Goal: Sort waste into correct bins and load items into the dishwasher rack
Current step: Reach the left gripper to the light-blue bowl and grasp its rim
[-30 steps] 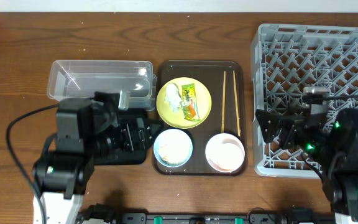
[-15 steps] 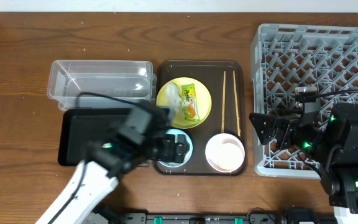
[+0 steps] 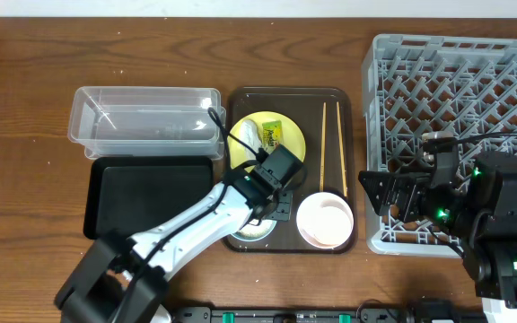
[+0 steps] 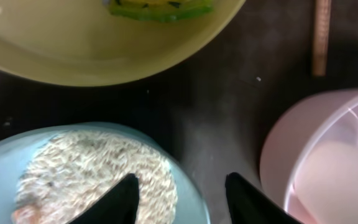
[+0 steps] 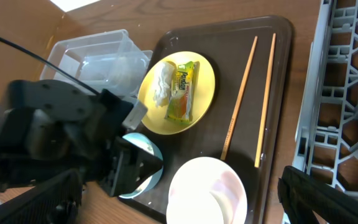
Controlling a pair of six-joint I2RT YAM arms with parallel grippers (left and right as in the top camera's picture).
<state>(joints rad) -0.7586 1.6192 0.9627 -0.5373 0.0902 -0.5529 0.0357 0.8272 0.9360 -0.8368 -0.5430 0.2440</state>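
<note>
My left gripper point(image 3: 274, 206) is open and hangs low over the right rim of the light-blue bowl point(image 3: 248, 232). In the left wrist view the fingers point(image 4: 182, 200) straddle that rim, and the bowl point(image 4: 194, 202) holds white rice scraps point(image 4: 86, 171). The pale-yellow plate point(image 3: 290, 144) carries the snack wrapper point(image 3: 272, 135) and the tissue point(image 3: 248, 136). The white-pinkish bowl point(image 3: 325, 220) has a small white cup point(image 5: 225, 202) in it. Two chopsticks point(image 3: 330, 148) lie beside the plate. My right gripper point(image 3: 384, 193) is open and empty at the grey rack's point(image 3: 456, 81) left edge.
The dishes sit on a dark brown serving tray point(image 3: 353, 103). A clear tub point(image 3: 142, 121) and a black tray point(image 3: 151, 193) lie left of it. My left arm stretches from the front edge across the black tray's right end.
My left arm has swung right from over the black tray to over the light-blue bowl. My right gripper has shifted slightly left.
</note>
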